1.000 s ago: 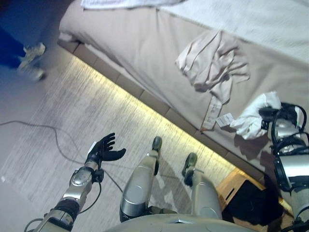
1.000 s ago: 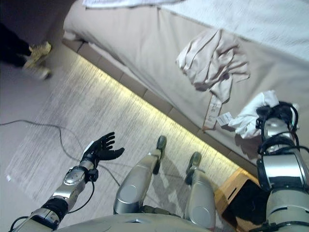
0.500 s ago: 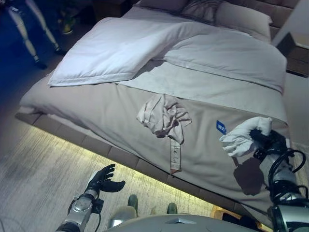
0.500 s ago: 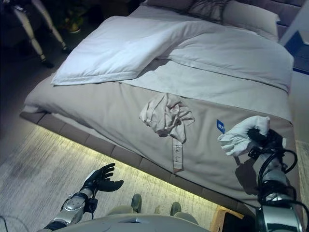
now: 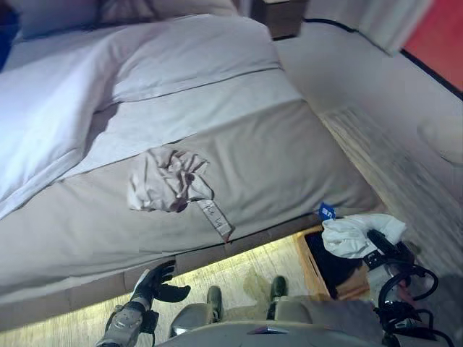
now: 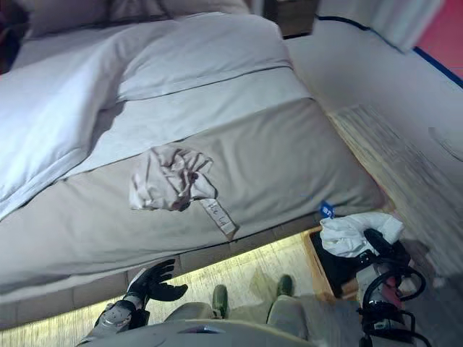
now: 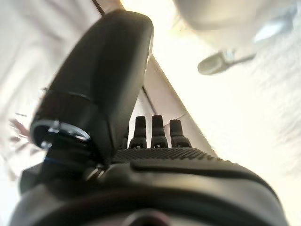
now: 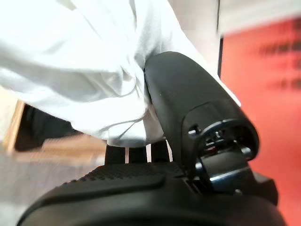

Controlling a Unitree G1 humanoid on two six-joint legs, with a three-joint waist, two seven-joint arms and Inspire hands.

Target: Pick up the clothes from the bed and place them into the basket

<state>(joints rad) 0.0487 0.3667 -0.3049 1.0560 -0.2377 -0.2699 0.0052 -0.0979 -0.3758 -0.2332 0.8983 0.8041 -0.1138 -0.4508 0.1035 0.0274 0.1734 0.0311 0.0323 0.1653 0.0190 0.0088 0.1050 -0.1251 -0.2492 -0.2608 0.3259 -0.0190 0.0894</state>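
Observation:
My right hand (image 5: 381, 246) is shut on a white garment (image 5: 350, 236), which hangs over the wooden basket (image 5: 309, 262) with a dark cloth in it on the floor by the bed's corner. In the right wrist view the white cloth (image 8: 80, 66) bunches against the thumb (image 8: 188, 94). A crumpled beige garment (image 5: 165, 181) with a long tag lies on the tan bed cover (image 5: 275, 159), near its front edge. My left hand (image 5: 158, 283) hovers low by the bed base, fingers straight and holding nothing; its wrist view shows the same open hand (image 7: 155, 132).
The bed carries a white duvet (image 5: 65, 108) and pillows toward its head. A lit strip runs under the bed frame (image 5: 239, 249). Wood-look floor (image 5: 405, 173) stretches to the right of the bed.
The camera has swung to the right. My right hand has carried the white garment off the bed cover and over the basket. The left hand has stayed open near the bed base.

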